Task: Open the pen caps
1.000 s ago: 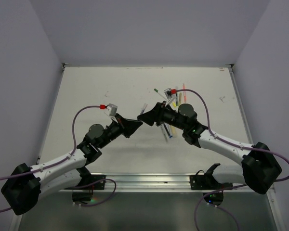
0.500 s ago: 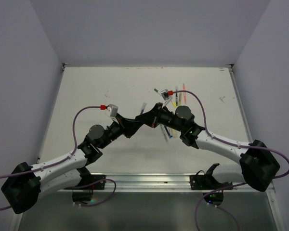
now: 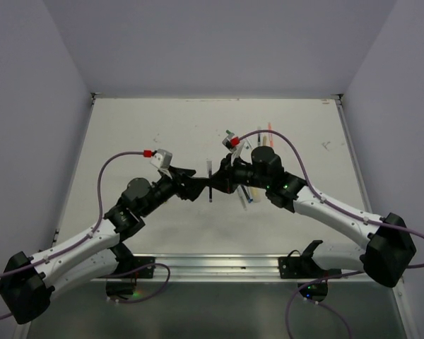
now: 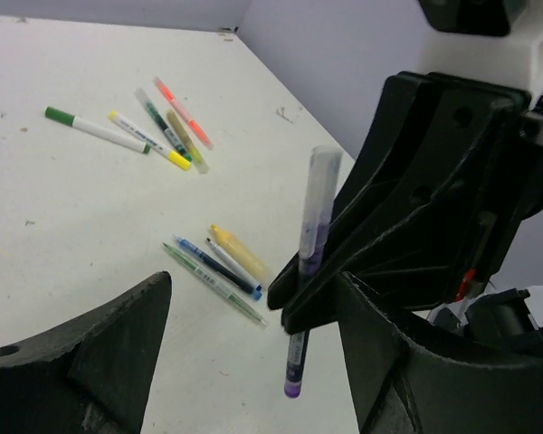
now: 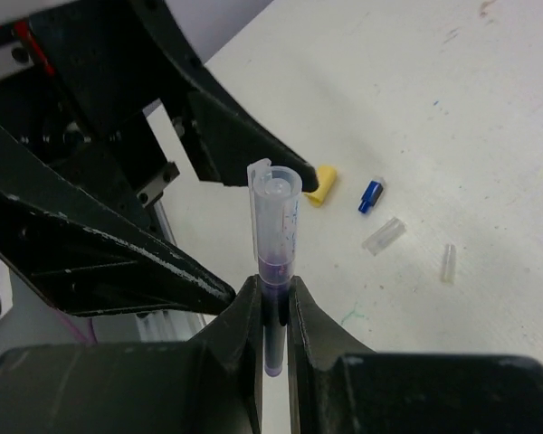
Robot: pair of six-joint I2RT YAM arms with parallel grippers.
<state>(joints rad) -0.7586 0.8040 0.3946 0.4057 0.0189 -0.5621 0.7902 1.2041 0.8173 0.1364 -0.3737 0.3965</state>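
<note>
Right gripper is clamping the purple pen; empty, wide-open left gripper is probably wanting its cap squarely centered.

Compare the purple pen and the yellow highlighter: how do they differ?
The purple pen stands upright, clamped between the fingers of the right gripper; the yellow highlighter lies flat on the table. The purple pen is slim with a clear cap; the yellow highlighter looks thicker.

Robot lab cell — bare lilac walls, white table; mounting rail
</note>
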